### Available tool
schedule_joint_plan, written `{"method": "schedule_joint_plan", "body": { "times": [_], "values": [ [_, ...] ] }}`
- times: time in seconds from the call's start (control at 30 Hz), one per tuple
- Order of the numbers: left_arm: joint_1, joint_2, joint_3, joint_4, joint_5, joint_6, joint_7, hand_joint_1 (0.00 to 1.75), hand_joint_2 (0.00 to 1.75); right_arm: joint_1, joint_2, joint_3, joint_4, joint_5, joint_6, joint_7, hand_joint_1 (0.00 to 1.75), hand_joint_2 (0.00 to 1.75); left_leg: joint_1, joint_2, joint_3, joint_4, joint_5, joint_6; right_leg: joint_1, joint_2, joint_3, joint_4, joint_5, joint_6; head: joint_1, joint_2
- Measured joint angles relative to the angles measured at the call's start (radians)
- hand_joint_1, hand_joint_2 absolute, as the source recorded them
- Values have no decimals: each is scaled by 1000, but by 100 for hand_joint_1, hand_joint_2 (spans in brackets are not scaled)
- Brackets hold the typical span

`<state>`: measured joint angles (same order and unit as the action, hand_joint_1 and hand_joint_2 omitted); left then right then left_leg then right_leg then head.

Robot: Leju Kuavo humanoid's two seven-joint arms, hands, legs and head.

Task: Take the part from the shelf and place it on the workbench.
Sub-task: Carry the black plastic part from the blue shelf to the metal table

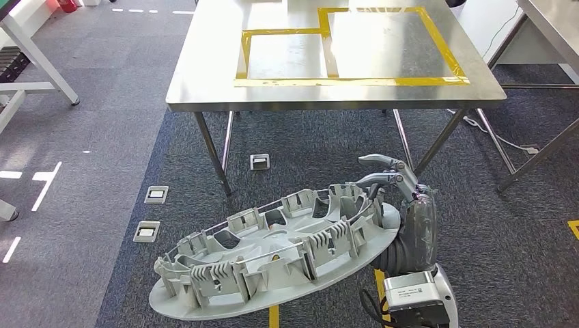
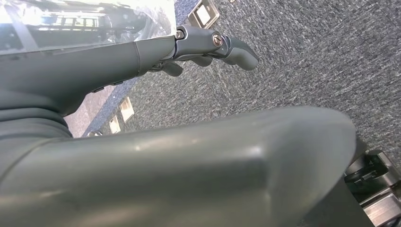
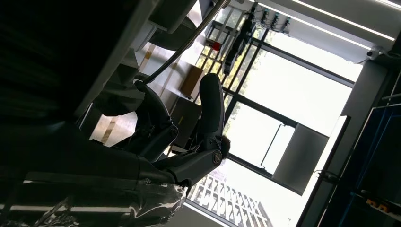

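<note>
The part (image 1: pixel 273 253) is a large round grey plastic cover with ribbed clips around its rim, held low and tilted in front of me. My right hand (image 1: pixel 392 181) grips its right edge, fingers curled over the rim. In the right wrist view the right hand's dark fingers (image 3: pixel 208 118) wrap a dark edge of the part (image 3: pixel 71 47). In the left wrist view my left hand (image 2: pixel 198 45) hangs open and empty over the carpet. The steel workbench (image 1: pixel 205 78) stands ahead, marked with yellow tape rectangles (image 1: pixel 351 80).
Workbench legs (image 1: pixel 212 154) stand under the tabletop. Floor sockets (image 1: pixel 156 195) sit in the grey carpet on the left. A second steel table (image 1: pixel 553 27) is at the right, with a cable (image 1: pixel 505 140) on the floor. A white frame (image 1: pixel 41 65) stands far left.
</note>
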<state>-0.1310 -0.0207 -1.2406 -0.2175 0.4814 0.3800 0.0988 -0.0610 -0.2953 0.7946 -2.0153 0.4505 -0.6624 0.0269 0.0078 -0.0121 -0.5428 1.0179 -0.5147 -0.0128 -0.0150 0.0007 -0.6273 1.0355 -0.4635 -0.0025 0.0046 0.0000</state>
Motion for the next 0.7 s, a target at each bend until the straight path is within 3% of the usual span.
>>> {"method": "schedule_joint_plan", "body": {
  "times": [0.07, 0.13, 0.23, 0.3, 0.37, 0.4, 0.43, 0.5, 0.53, 0.6, 0.63, 0.67, 0.7],
  "values": [
    [0, 0, 0, 0, 0, 0, 0, 0, 175, 0, 0, 0, 0, -1, 0, -1, 175, 175, -1, 0, -1, 3, -2, 2, -2, 0, 1, -2, 2, 3, 0, 0],
    [0, 1, 0, 0, 0, 0, 0, 0, 175, 0, 2, 0, 0, -3, 0, -3, 175, 175, -4, 0, -1, 4, -1, 10, -7, 0, 3, -10, 7, 10, -2, 0],
    [-1, 0, 0, 0, 0, 0, 0, 0, 175, -1, 4, 0, -1, -5, 1, -8, 175, 175, 2, 4, 20, -37, 20, 26, -6, 1, 5, -10, 3, 20, -5, 0],
    [-2, 0, 0, 0, 0, 0, 0, 0, 175, -2, 4, 0, -1, -6, 1, -10, 175, 175, 10, 8, 34, -59, 30, 28, -7, 2, -32, 69, -39, 26, 3, 0],
    [-1, -2, 0, 0, 0, -1, 0, 0, 175, -1, 4, 0, -1, -8, 1, -10, 175, 175, 13, 8, 37, -60, 28, 26, -14, 1, -94, 189, -86, 35, 11, 0],
    [0, -3, 0, 0, 0, -1, 0, 0, 175, 0, 4, 0, 0, -8, 1, -10, 175, 175, 16, 8, 39, -59, 24, 22, -18, 1, -113, 221, -88, 41, 13, 0],
    [1, -4, 0, 0, 0, -1, 0, 0, 175, 1, 4, 0, 0, -8, 1, -10, 175, 175, 20, 8, 42, -56, 20, 16, -22, 1, -113, 217, -71, 48, 14, 0],
    [3, -5, 0, 0, 0, -1, 0, 0, 175, 0, 4, 0, 0, -8, 1, -10, 175, 175, 31, 8, 48, -42, 4, -3, -32, -5, -63, 113, -5, 62, 18, 0],
    [3, -4, 0, 0, 0, -1, 1, 0, 175, -1, 4, 0, 2, -8, 1, -10, 175, 175, 34, 7, 46, -31, -7, -14, -33, -8, -37, 59, 15, 67, 25, 0],
    [2, -2, 0, 1, 0, -1, 1, 0, 175, 0, 4, 1, 4, -10, 1, -10, 175, 175, 30, 8, 41, -12, -24, -32, -34, -9, -16, 14, 15, 51, 35, 0],
    [2, -1, 0, 1, 0, -1, 1, 0, 175, 1, 5, 1, 5, -11, 0, -11, 175, 175, 29, 10, 40, -9, -27, -37, -32, -5, -20, 19, 7, 36, 34, 0],
    [2, -2, 0, 1, 0, -1, 1, 0, 175, 2, 5, 0, 5, -14, 0, -12, 175, 175, 29, 11, 44, -9, -30, -40, -33, 0, -23, 23, 3, 21, 27, 0],
    [3, -2, 0, 1, 0, -1, 0, 0, 175, 3, 5, 0, 5, -18, 0, -13, 175, 175, 32, 13, 46, -7, -35, -43, -32, 3, -22, 24, 0, 13, 18, 0]
  ]
}}
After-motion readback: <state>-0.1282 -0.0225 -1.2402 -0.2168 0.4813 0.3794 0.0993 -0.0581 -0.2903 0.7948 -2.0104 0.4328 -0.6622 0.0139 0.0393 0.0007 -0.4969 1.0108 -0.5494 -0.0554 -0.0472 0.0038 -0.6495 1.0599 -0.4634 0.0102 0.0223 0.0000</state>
